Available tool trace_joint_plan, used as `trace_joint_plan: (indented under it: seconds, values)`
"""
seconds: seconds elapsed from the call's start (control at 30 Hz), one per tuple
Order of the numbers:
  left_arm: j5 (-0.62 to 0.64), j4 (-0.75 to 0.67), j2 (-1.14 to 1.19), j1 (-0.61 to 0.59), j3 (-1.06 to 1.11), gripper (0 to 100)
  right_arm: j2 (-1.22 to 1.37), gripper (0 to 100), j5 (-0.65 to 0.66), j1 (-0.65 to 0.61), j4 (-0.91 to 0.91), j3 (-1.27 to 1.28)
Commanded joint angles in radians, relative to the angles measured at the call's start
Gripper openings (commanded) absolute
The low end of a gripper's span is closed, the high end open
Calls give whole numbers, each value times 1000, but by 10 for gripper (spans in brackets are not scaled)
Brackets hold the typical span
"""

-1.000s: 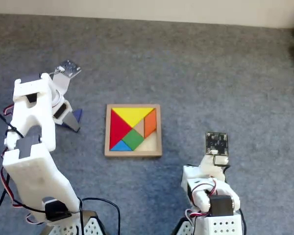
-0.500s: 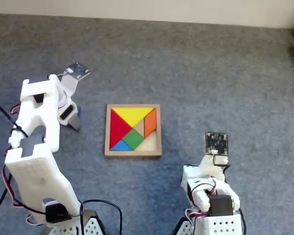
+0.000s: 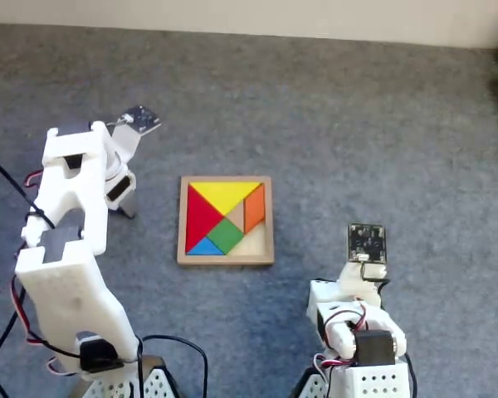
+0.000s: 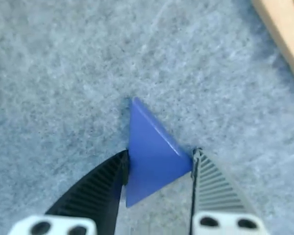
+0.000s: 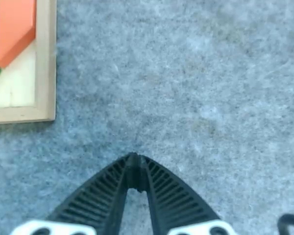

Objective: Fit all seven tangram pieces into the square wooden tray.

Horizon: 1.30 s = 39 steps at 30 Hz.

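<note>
1. Your right gripper [image 5: 136,164] sits folded close to its own base. Its black fingers are pressed together with nothing between them, over the grey carpet [image 5: 210,73].
2. The square wooden tray [image 3: 183,249] lies flat on the carpet between the two arms.
3. Inside it you have:
   - a yellow triangle [image 3: 224,196] along the far edge;
   - a red triangle [image 3: 201,217] on the left arm's side;
   - an orange parallelogram [image 3: 255,209] on the right arm's side;
   - a green square [image 3: 227,235] and a light blue triangle [image 3: 205,246] at the near edge.
   The near corner on the right arm's side shows bare wood [image 3: 254,243].
4. Your left gripper [image 4: 160,152] clasps the dark blue triangle [image 4: 149,147], one black finger and one grey finger against its edges. The piece is outside the tray, near its left side. It still rests on the carpet.
</note>
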Motion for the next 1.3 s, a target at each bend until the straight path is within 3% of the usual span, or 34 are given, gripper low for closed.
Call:
trace_joint_plan:
  seconds: [0.0, 0.27, 0.97, 1.27]
  values:
    - [57, 77, -114, 56, -24, 87, -16, 5, -5, 18, 2, 131]
    - [80, 224, -237, 189, -22, 87, -16, 5, -5, 18, 2, 131]
    - [568, 236, -283, 745, -22, 90, -16, 5, -5, 18, 2, 131]
    - [707, 129, -262, 789, 8, 91, -16, 5, -5, 18, 2, 131]
